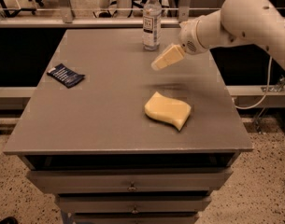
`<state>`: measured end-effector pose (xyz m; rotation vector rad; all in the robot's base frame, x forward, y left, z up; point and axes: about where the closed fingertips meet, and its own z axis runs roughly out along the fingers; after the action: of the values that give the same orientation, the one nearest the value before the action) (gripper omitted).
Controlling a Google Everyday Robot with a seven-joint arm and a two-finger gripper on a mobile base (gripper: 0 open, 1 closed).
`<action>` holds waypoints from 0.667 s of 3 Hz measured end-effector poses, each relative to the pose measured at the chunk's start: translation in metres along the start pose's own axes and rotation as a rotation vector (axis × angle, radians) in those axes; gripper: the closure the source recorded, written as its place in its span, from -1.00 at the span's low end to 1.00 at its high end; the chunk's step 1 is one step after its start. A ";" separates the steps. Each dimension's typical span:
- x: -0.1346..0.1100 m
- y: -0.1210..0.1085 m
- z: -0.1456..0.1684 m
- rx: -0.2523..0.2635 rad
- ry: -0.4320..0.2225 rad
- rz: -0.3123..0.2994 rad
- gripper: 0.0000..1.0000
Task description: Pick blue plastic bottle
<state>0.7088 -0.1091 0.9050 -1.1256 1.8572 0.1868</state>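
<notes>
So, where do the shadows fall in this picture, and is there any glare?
Camera view: warm, even light, with no strong glare on the table; a faint smeared shadow lies on it under the gripper, which hovers just right of the bottle, nearer the camera; the sponge casts a thin shadow along its near edge.

Warm, rather dim overhead light tints the grey table [86, 120] yellowish; the gripper [157, 64], hovering just right of the blue plastic bottle [152, 22], casts a faint, smeared shadow below itself and looks slightly blurred, perhaps; the drawers [132, 181] beneath the overhang sit in deep shade.
</notes>
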 end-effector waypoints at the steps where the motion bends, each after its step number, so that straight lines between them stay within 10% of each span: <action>1: -0.005 -0.012 0.023 0.032 -0.076 0.067 -1.00; 2: -0.012 -0.029 0.057 0.059 -0.185 0.151 -1.00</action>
<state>0.7689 -0.0875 0.8916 -0.8973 1.7706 0.3094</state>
